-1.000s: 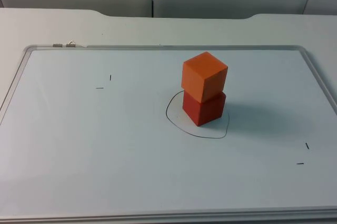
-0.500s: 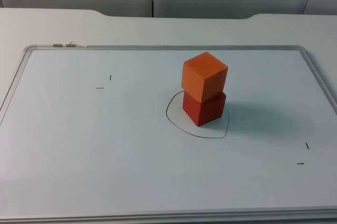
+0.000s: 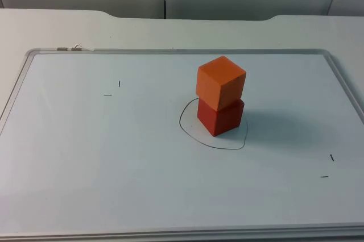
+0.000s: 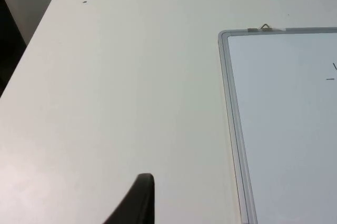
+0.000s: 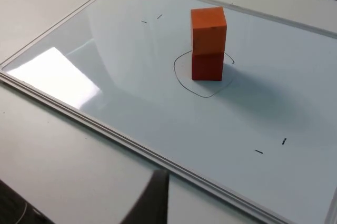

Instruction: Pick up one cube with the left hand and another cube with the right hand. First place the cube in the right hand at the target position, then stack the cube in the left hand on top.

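The orange cube (image 3: 221,82) sits on the red cube (image 3: 221,116); both look light, stiff, best gripped on flat sides. Grippers' spread: cannot tell.

One cube (image 3: 220,83) sits on another (image 3: 222,118) — seemingly inside the drawn outline (image 3: 211,137).

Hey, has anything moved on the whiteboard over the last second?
Nothing visibly changed. The orange cube sits on the red cube inside the drawn outline on the whiteboard, exactly as before.
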